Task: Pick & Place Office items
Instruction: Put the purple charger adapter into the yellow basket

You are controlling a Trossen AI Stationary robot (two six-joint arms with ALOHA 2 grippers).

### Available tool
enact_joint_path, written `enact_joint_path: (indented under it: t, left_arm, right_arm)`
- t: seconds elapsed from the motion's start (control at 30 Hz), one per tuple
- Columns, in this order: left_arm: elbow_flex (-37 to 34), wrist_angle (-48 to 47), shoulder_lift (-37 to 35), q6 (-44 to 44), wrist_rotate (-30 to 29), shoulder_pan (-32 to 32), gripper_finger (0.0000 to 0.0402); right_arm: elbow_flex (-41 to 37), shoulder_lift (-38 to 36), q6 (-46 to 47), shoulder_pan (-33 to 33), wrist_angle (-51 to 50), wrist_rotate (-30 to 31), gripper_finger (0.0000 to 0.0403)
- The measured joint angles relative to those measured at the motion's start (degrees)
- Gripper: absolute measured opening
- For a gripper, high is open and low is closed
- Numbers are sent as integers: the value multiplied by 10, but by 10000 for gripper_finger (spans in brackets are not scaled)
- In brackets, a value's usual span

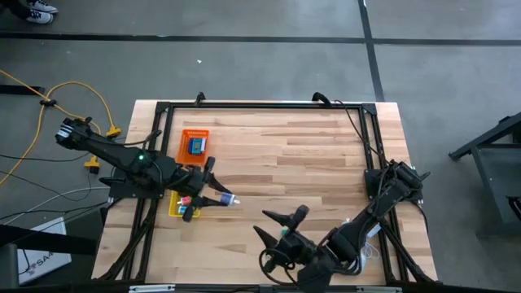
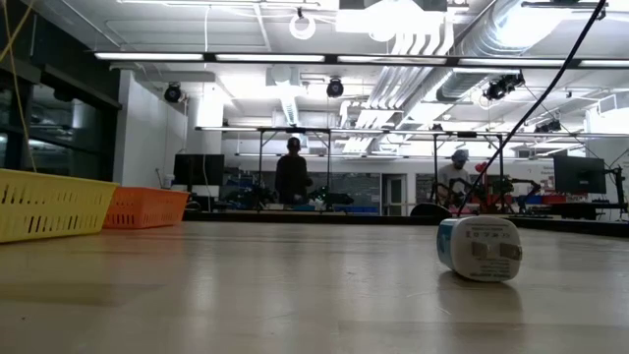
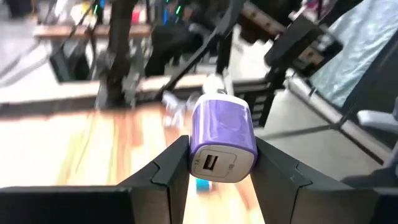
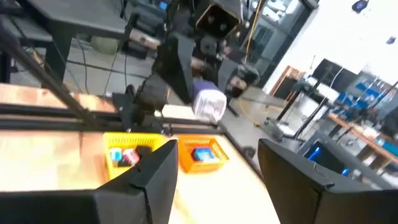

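Observation:
My left gripper (image 1: 221, 194) is shut on a purple-and-white charger block (image 3: 222, 130), just right of the yellow tray (image 1: 183, 207). The right wrist view shows this block (image 4: 208, 102) in the air above both trays. The yellow tray (image 4: 134, 149) holds pink, blue and black bits. A blue item (image 1: 196, 146) lies in the orange tray (image 1: 195, 134). My right gripper (image 1: 281, 225) is open near the table's near edge and touches nothing. In the low view a white block (image 2: 479, 248) lies on its side on the table. My left gripper pinches the charger block between its two fingers (image 3: 174, 165), one on each of two opposite side faces (image 3: 198, 146). The face with the USB port (image 3: 211, 163) points back toward the wrist. The fingers reach toward the table's right. The block is lifted clear of the table.
A black frame (image 1: 269, 104) runs around the wooden table top. The trays sit along the left edge; bare wood fills the middle and far right. White cable (image 1: 370, 236) lies beside the right arm. People stand in the room beyond (image 2: 292, 172).

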Motion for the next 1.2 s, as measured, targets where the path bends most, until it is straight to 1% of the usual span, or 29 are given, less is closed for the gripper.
enact_joint_path:
  t: [0.13, 0.27, 0.37, 0.47, 0.57, 0.7, 1.0, 1.1, 1.2]
  left_arm:
    - [0, -78, -19, -52, -33, 0, 136]
    - [0, -150, -28, -110, -65, 0, 136]
    - [0, -199, -29, -157, -74, 0, 136]
    - [0, -256, -29, -202, -82, 0, 136]
    - [0, -319, -28, -253, -86, 0, 136]
    - [0, -383, -28, -306, -86, 0, 136]
    - [0, -513, -28, -375, -84, 0, 136]
    - [0, -537, -28, -391, -84, -1, 136]
    - [0, -539, -28, -400, -85, -11, 136]
  right_arm:
    - [0, 0, 128, -2, -106, -8, 206]
    - [0, 0, 249, -13, -192, -49, 206]
    - [0, 0, 311, -23, -233, -87, 206]
    - [0, 0, 349, -34, -257, -125, 206]
    - [0, 0, 371, -43, -273, -156, 206]
    - [0, 0, 379, -52, -278, -181, 206]
    - [0, 8, 381, -58, -283, -193, 206]
    - [0, 9, 381, -58, -283, -194, 206]
    - [0, 9, 382, -58, -283, -197, 206]
